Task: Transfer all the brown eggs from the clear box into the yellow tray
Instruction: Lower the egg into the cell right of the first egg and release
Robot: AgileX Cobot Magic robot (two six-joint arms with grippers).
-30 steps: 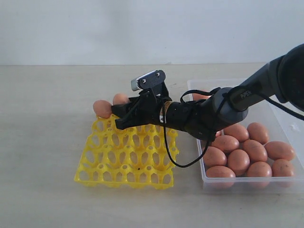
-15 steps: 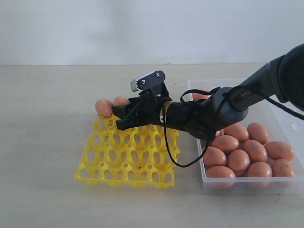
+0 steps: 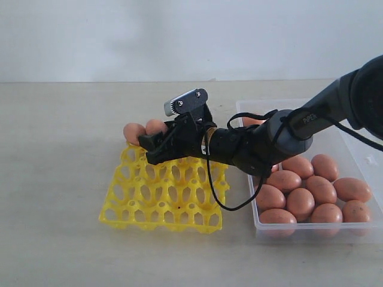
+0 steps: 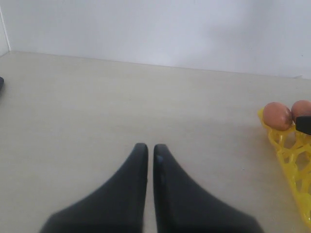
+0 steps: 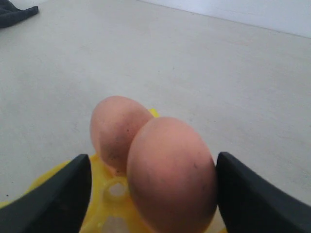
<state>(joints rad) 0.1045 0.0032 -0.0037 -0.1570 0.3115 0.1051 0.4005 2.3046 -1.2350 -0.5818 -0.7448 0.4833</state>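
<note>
With an egg [image 5: 170, 179] seated in the tray's [image 3: 161, 203] corner, the right hand [image 5: 153, 158] stands wide open around it and should next withdraw to the box [image 3: 299, 232].

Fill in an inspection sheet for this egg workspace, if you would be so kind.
Surface: beige table, flat.
Job's things: yellow tray holds two eggs at one corner; clear box holds the other eggs.
Clutter: dark thing on the table, unidentifiable.
Grippers: right gripper open, straddling one tray egg; left gripper shut, empty.
Cables: black cable loops down from the right arm near the tray.
Surroundings: plain white wall.
</note>
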